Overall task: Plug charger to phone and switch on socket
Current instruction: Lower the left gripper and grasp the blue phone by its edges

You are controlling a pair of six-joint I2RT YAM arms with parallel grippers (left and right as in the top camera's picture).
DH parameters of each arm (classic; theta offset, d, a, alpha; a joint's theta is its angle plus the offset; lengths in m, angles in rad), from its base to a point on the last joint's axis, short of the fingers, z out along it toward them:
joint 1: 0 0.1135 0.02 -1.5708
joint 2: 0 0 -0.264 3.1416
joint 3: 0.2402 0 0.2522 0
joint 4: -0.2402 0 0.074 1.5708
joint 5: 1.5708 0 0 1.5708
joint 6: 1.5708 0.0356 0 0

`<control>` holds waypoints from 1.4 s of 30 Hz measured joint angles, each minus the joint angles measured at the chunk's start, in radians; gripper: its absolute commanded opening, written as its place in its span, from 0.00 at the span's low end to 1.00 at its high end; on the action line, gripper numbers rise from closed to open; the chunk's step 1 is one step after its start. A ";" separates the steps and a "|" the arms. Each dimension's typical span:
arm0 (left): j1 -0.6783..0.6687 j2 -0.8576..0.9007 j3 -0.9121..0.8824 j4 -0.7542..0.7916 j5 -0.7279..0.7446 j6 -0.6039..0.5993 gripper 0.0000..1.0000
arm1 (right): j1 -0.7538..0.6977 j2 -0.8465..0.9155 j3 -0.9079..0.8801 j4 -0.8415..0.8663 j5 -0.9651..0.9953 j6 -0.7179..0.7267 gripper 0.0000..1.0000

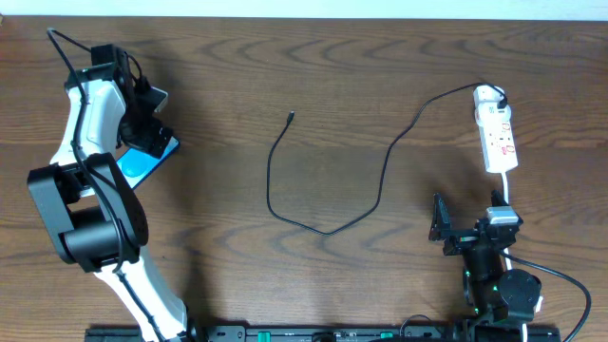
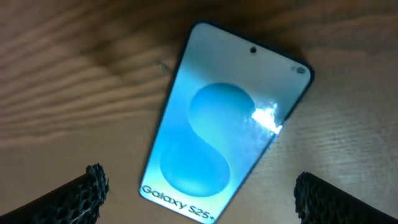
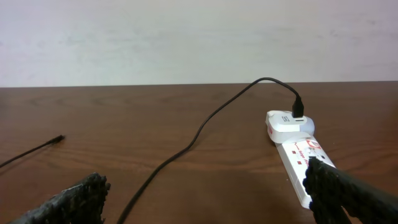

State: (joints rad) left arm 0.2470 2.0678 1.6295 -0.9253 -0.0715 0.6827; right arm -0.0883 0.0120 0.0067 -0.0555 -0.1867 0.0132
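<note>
Left hand (image 2: 199, 185) wide open, empty, phone (image 2: 224, 130) lying directly below it. Right hand (image 3: 204, 180) wide open, empty; socket (image 3: 297, 149) ahead-right by fingertip, charger (image 3: 205, 124) tip ahead-left.

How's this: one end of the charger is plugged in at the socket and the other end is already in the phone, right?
Not quite. The charger's free end is not in the phone. It lies loose on the table, well apart from the phone, as the overhead view shows. Its other end is plugged in at the socket, as you said.
</note>
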 measured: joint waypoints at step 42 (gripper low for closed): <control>0.068 0.096 -0.061 0.054 0.088 0.055 0.98 | 0.000 0.000 0.000 0.000 0.000 0.000 0.99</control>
State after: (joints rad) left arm 0.3153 2.1639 1.5681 -0.8711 0.0162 0.7376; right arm -0.0883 0.0120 0.0067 -0.0555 -0.1867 0.0128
